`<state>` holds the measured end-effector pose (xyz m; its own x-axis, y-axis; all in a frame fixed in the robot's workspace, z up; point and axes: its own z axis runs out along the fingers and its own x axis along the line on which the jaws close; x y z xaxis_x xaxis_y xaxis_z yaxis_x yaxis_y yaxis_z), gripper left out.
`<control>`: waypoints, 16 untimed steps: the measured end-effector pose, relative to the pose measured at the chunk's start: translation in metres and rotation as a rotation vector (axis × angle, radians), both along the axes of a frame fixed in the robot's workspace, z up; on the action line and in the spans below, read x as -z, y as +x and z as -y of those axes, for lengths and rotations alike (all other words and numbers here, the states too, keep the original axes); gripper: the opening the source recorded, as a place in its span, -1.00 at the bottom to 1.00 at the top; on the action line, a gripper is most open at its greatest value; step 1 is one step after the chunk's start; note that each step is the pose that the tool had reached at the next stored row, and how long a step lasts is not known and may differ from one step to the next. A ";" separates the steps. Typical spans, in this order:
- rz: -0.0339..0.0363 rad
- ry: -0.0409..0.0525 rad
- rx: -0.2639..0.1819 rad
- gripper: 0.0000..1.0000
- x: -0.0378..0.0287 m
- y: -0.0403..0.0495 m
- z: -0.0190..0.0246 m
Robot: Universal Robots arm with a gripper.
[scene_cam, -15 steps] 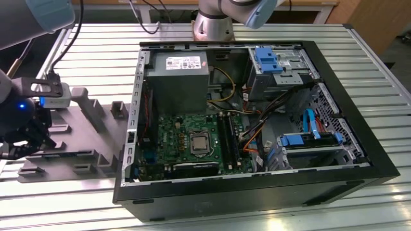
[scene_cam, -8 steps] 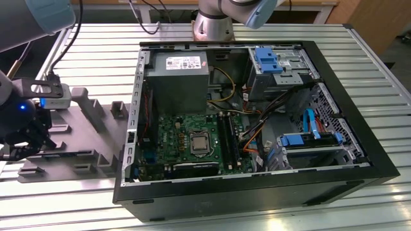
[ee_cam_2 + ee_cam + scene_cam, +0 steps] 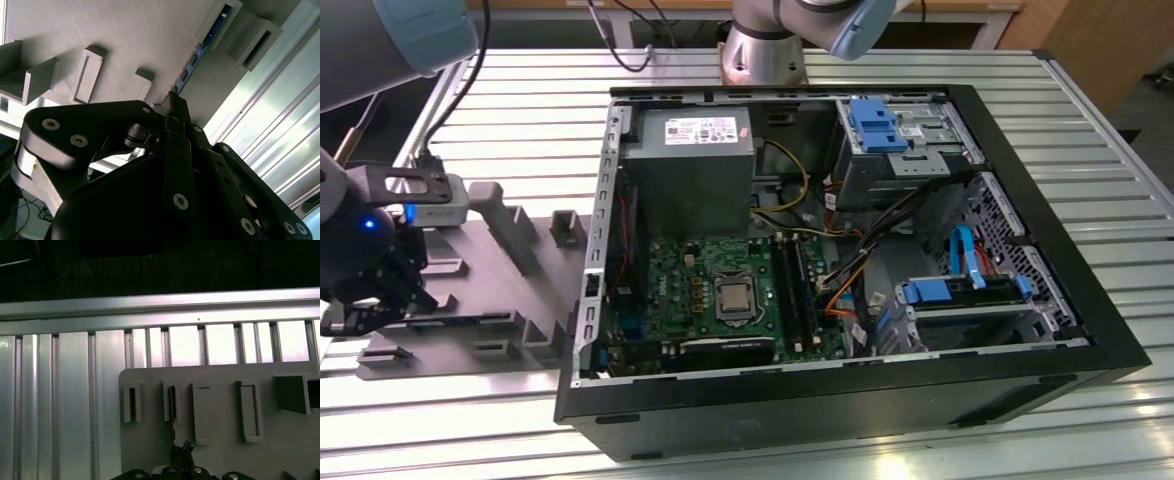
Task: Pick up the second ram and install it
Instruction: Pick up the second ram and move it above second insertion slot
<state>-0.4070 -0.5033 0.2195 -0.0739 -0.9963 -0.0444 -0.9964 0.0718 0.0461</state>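
The gripper [image 3: 380, 290] hangs over the grey tray [image 3: 520, 290], which lies at 9 o'clock from the open case [image 3: 854, 400] in the exterior view. In the second wrist view its jaws look clenched on the near end of the ram [image 3: 192, 60], the fingertips meeting at the stick's thin edge. The ram stands on edge, its far end seated in a slotted block [image 3: 235, 20] on the tray. The step in hand seems to be the pick-up. Done well, it calls for a square hold on the flat faces, not the chips' corners, and a lift straight along the block's slot, since any twist would likely jam or bend the thin stick. An end grip leaves a long lever, so slow, level travel suits it. The board's black slots [image 3: 794, 290] lie at 3 o'clock from the tray.
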 end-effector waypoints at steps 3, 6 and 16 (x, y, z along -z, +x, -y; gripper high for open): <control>0.0002 0.0000 -0.012 -0.79 0.0010 0.0000 0.0004; 0.0002 -0.0002 -0.020 -0.79 0.0018 0.0001 0.0012; 0.0001 -0.0006 -0.027 -0.79 0.0026 0.0000 0.0018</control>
